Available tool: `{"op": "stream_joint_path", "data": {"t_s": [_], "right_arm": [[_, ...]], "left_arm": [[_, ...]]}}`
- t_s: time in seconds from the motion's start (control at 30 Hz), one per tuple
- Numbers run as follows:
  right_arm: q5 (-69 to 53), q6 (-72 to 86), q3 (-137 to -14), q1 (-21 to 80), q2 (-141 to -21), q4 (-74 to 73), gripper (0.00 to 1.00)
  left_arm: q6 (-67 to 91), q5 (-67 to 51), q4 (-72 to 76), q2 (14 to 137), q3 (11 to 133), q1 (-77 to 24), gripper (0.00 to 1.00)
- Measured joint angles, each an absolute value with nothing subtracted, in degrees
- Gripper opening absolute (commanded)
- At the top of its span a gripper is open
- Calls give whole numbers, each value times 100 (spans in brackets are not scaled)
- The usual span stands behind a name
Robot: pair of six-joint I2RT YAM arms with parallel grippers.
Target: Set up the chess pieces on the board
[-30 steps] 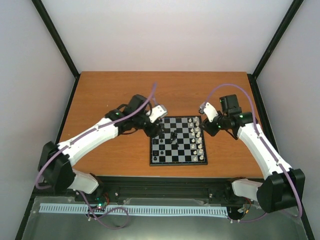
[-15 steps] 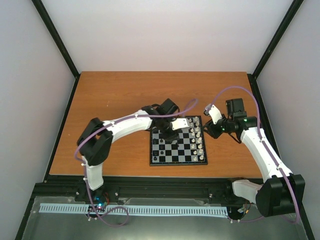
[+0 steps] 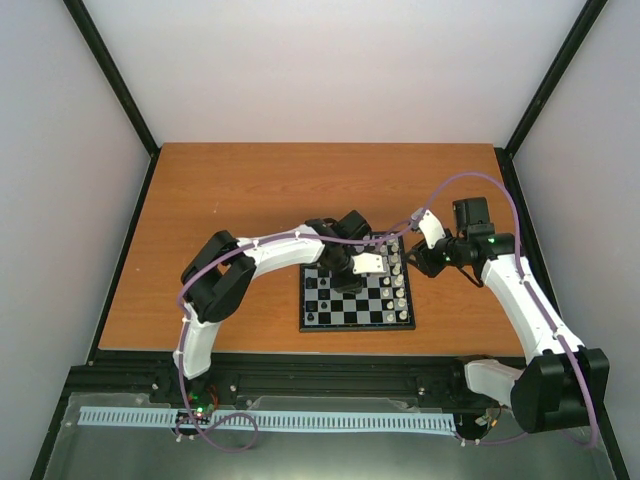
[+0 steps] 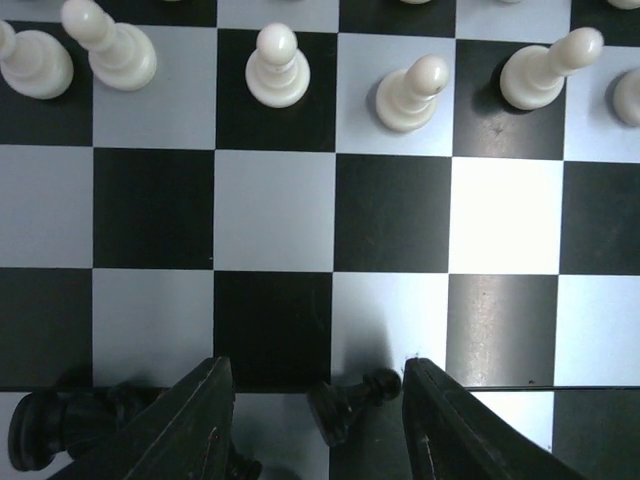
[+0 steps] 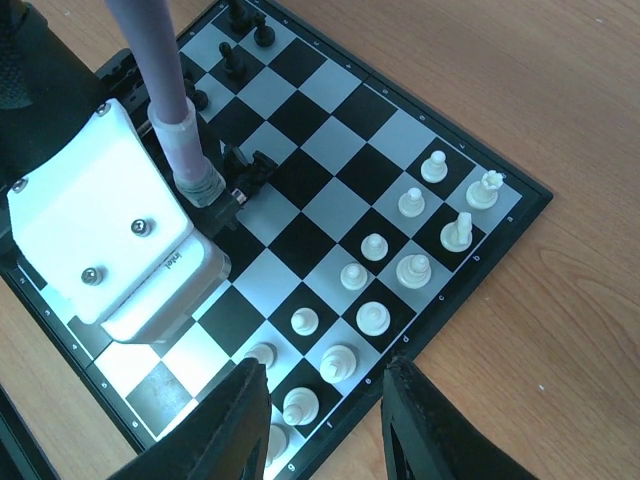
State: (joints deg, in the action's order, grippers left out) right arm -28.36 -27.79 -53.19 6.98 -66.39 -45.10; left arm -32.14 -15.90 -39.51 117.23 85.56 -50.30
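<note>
Since a sec ago my left arm swung in over the board [image 4: 270,210]. Left gripper [image 4: 315,368] abt half open, gripping nothing. Black pawn [image 4: 350,402] lies toppled on the board betw. its fingers, long axis across the gap, head twd the right-hand finger.

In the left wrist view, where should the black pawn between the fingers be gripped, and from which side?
The black pawn appears to lie on its side, base left, head right, in line with the open left gripper straddling it, so closing would pinch it end to end. Better, probably: come from straight above with the wrist turned, jaws across the narrow waist below the head.
</note>
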Motion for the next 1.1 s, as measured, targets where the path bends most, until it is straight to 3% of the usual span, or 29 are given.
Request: {"op": "stream_joint_path", "data": {"t_s": [0.87,0.97,1.1], "right_arm": [[-3020,-2867,-5315,676,-6770,-4534,32],[-3050,-2867,-5315,674,-6777,-4532,32],[-3059,-2867,-5315,674,-6812,-4534,32]], "left_arm": [[-3286,-1118,-3852,11410,8029,-5242,43],[-3308,-1037,-3857,11358,7968,-5319,52],[-3374,-888,-3809,11354,7966,-5446,55]]}}
